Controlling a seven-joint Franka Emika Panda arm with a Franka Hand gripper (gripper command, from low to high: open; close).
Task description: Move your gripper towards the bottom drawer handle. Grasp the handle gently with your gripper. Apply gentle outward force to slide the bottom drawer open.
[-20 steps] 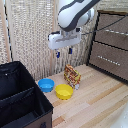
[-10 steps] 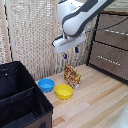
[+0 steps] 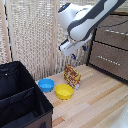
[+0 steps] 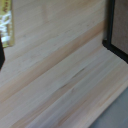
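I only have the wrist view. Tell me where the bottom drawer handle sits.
Observer: The thin silver bar handle is on the tall dark brown bottom drawer, at the exterior view's right.
Operator: Report the gripper.
Observer: The white two-fingered gripper hangs apart from that handle, to its left in the exterior view.
Operator: List what's below it.
Observer: A red-and-yellow patterned packet stands beside a round yellow bowl.

Robot arm (image 3: 80,22): glossy white shell, looks like smooth plastic; bottom drawer (image 3: 107,61): dark brown wood, matt, with a thin silver metal handle (image 3: 106,58). Table top (image 3: 95,102): pale wood planks, smooth, visible grain, faint sheen. Blue bowl (image 3: 46,85) and yellow bowl (image 3: 64,91): smooth plastic look
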